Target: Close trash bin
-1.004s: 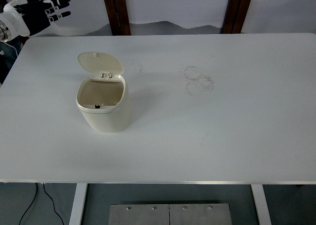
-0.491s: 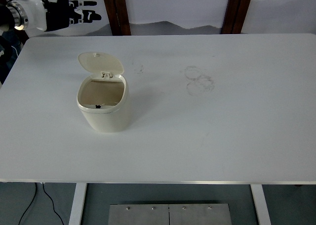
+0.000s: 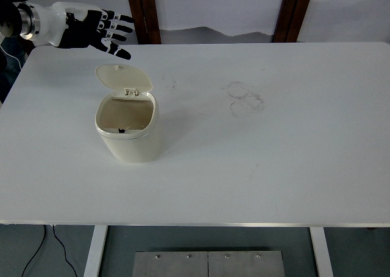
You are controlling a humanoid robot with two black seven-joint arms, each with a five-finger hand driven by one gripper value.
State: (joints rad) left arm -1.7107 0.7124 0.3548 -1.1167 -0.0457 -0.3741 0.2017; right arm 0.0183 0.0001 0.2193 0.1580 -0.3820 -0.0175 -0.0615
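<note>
White tabletop (image 3: pixel 274 167), faint ring marks (image 3: pixel 245 98) seen at centre. One cream trash bin (image 3: pixel 127 134) sits at 9 o'clock, lid (image 3: pixel 124 77) upright. One left hand (image 3: pixel 97 30) at 11 o'clock, fingers spread wide, nothing held; arm cut off by frame.

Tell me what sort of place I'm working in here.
Likely a lab or test room: a bare white table on a metal frame, a small bin with its lid up, and a loose cable on the floor.

White table (image 3: pixel 292 167) with trash bin (image 3: pixel 128 131)
</note>
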